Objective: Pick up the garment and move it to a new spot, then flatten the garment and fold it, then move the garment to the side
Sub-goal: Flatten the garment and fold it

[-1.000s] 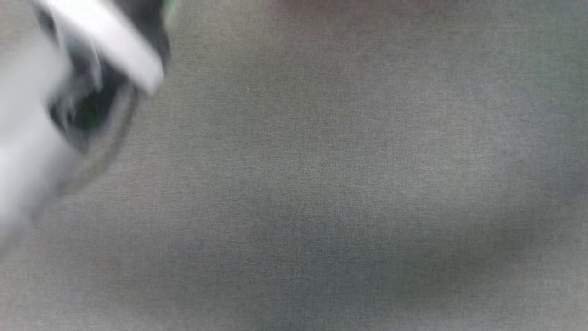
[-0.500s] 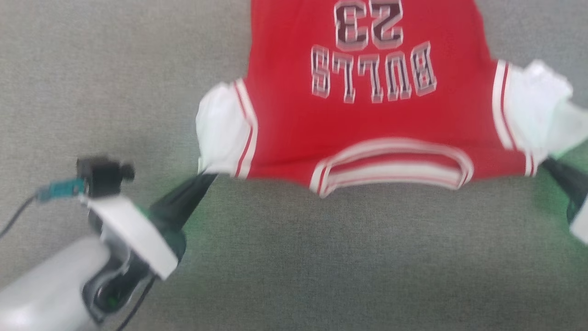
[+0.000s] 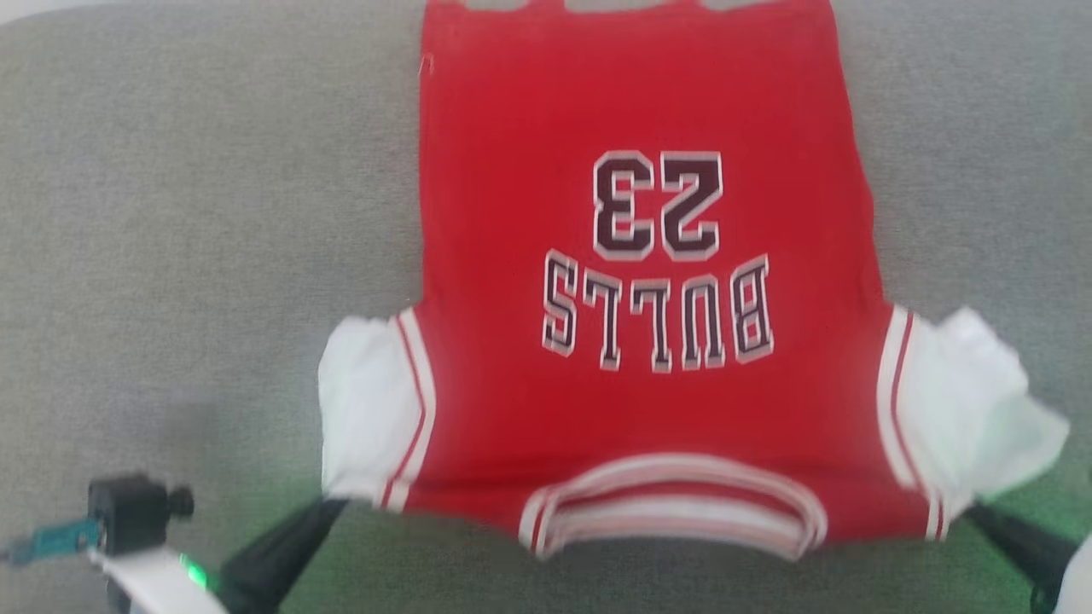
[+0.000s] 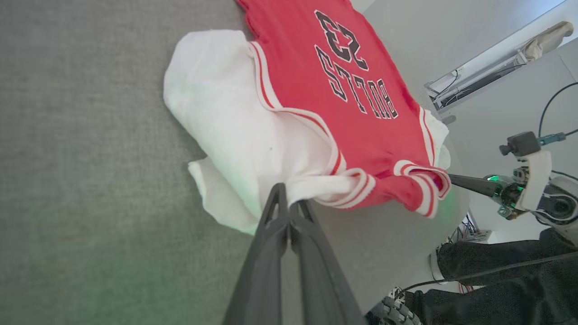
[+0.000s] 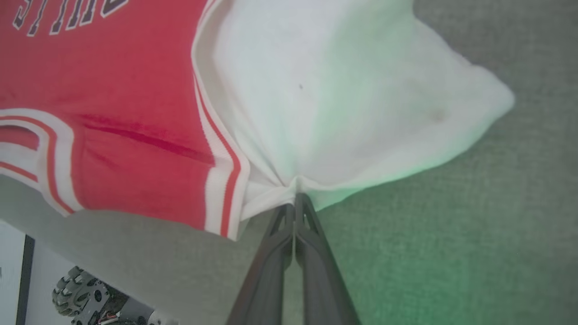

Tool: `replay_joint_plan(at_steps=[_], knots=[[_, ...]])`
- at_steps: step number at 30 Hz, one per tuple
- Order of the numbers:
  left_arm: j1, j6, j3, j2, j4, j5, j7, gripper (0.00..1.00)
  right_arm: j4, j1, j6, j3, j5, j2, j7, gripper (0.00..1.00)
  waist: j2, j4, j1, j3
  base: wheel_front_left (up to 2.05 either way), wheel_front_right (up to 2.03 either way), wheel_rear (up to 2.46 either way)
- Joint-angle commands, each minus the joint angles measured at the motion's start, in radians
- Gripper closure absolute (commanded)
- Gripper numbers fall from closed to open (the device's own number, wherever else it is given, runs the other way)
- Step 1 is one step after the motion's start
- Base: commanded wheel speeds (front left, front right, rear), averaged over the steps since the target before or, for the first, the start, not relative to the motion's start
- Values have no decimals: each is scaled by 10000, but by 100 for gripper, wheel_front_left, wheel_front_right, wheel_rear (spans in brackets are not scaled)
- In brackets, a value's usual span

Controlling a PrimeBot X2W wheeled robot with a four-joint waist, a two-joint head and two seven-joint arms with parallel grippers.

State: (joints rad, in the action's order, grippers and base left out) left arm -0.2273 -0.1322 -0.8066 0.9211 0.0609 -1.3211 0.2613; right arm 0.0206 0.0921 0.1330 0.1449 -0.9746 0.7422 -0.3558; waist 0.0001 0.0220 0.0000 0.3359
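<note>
The garment (image 3: 648,409) lies spread front-up on the grey cloth-covered surface (image 3: 188,213), with its collar nearest the robot and its lettering upside down in the head view. The left gripper (image 3: 333,509) has its jaws pinched shut on the white sleeve corner on that side. The right gripper (image 3: 974,510) has its jaws clamped on the opposite sleeve corner. A wheel (image 5: 74,294) shows past the surface edge.

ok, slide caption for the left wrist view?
Left claw shut on the white sleeve of a red Bulls jersey on grey surface; right claw at the far sleeve.
</note>
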Motion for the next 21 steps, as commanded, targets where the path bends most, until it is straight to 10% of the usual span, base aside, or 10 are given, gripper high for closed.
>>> replay_joint_plan(at_steps=[1,10,21], knots=[[569,34,199,264,195,-1,53,100,429,627,-39,-362,238,-201,-433,100,-1,-63,0,-53,0,0,0],[643,33,117,-125,371,533,-54,100,1722,933,-30,-1443,1359,-1404,-1878,100,-1,-101,0,-113,0,0,0],[-834,36,-1366,-1337,-2144,1237,-781,100,373,-171,-33,-370,2779,-1857,-2678,100,-1,-118,0,187,0,0,0]])
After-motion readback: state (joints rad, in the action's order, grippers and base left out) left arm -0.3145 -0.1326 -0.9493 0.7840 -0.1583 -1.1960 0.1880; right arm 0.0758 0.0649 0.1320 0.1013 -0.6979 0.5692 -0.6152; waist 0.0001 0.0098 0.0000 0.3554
